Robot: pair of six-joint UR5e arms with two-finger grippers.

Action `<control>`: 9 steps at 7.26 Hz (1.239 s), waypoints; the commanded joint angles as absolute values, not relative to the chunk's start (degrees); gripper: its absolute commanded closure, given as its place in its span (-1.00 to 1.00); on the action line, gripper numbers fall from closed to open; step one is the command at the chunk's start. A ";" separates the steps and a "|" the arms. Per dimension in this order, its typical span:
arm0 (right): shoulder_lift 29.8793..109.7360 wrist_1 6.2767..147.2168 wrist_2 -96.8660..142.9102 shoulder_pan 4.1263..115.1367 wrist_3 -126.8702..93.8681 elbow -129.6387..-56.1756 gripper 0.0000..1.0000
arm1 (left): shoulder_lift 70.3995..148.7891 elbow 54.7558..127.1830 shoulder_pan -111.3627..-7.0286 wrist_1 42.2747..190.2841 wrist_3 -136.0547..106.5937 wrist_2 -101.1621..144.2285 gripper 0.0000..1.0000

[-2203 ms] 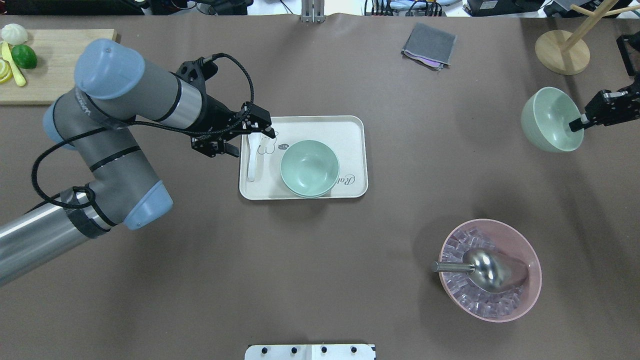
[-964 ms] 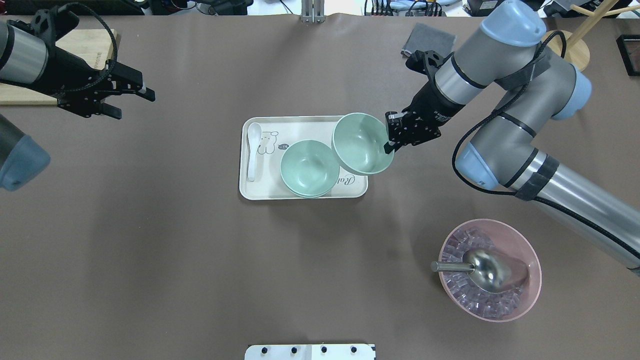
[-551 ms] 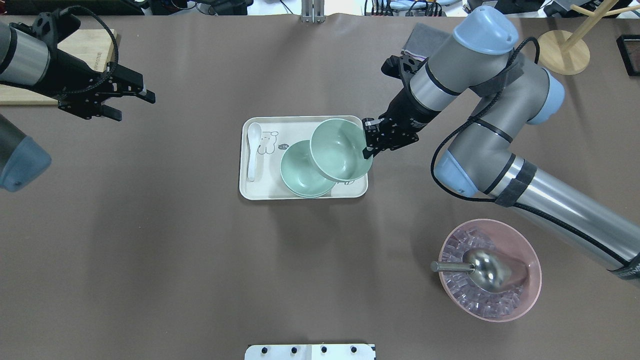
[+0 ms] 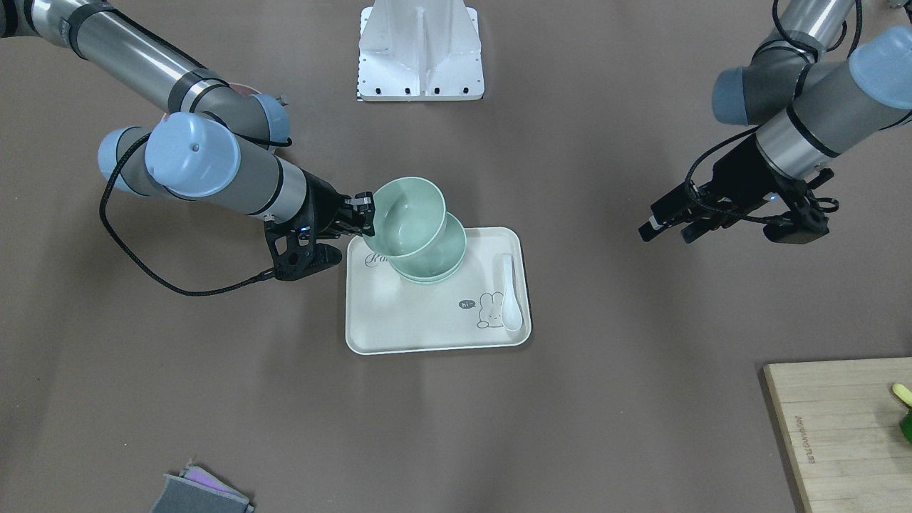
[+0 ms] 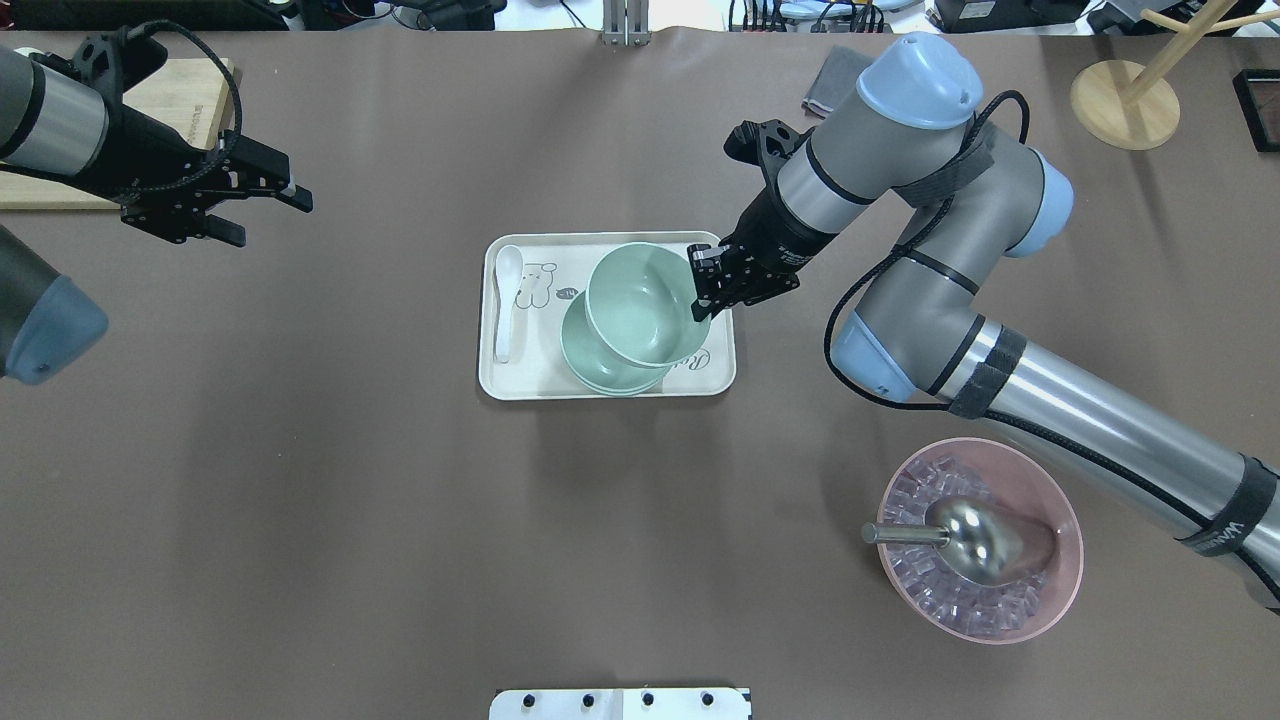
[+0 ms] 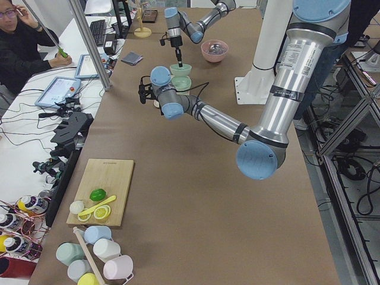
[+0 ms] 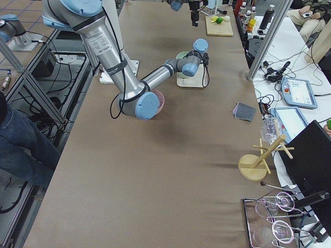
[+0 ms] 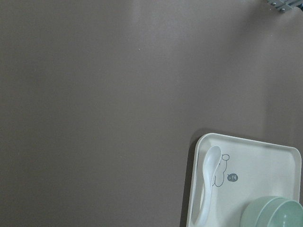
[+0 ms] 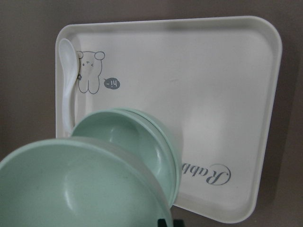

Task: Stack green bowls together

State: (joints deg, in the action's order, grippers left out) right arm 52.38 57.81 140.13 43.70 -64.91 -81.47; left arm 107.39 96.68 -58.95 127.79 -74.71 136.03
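Two pale green bowls [image 5: 612, 372] sit nested on a cream tray [image 5: 600, 250]; they also show in the front view [image 4: 443, 265] and in the right wrist view [image 9: 128, 137]. My right gripper [image 5: 700, 300] is shut on the rim of a third green bowl [image 5: 642, 300] and holds it tilted, just above the nested pair and overlapping it. That bowl also shows in the front view [image 4: 406, 214] and fills the lower left of the right wrist view [image 9: 71, 189]. My left gripper [image 5: 272, 218] is open and empty, far left of the tray.
A white spoon [image 5: 505, 300] lies along the tray's left side. A pink bowl [image 5: 1040, 600] with ice and a metal scoop stands at the front right. A cutting board [image 5: 150, 80], a grey cloth [image 5: 830, 85] and a wooden stand [image 5: 1125, 105] are at the back.
My right gripper has carried the green bowl leftward from the table's right side to over the nested pair. My left arm has pulled back from the tray to the far left.
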 commanded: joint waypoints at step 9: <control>48.34 55.72 137.28 43.67 -67.23 -77.34 -1.00 | 107.84 95.63 -58.80 127.79 -74.71 135.88 -0.97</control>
State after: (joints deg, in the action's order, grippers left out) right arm 48.43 55.66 136.78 42.54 -66.96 -77.23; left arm 107.82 95.69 -58.87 127.79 -74.71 135.93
